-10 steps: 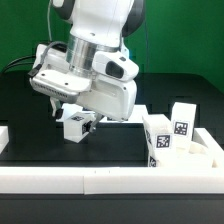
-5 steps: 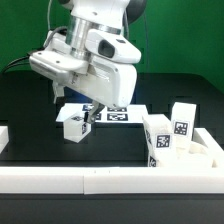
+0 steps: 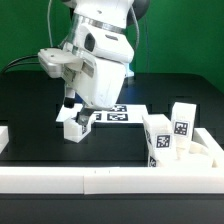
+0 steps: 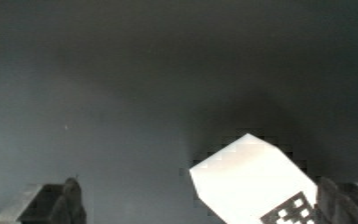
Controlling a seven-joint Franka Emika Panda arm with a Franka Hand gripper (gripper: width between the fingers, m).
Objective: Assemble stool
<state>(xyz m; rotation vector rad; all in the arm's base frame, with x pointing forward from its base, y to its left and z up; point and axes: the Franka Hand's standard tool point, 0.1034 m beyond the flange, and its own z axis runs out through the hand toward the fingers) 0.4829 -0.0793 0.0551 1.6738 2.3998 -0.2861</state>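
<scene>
A short chunky white stool leg with a black-and-white tag lies on the black table, just in front of the marker board's left end. My gripper hangs just above it, open and empty. In the wrist view the leg sits between the spread fingers of my gripper, closer to one finger than the other, and touches neither. The other stool parts, white blocks with tags, stand at the exterior view's right beside the rail.
Long white border rails run along the front and up the right side of the black table. A green wall stands behind. My arm's bulky white body hides the table's back middle.
My gripper has let go of the leg and risen. The arm has swung upward and turned, uncovering the marker board. The leg stays on the table where it was.
</scene>
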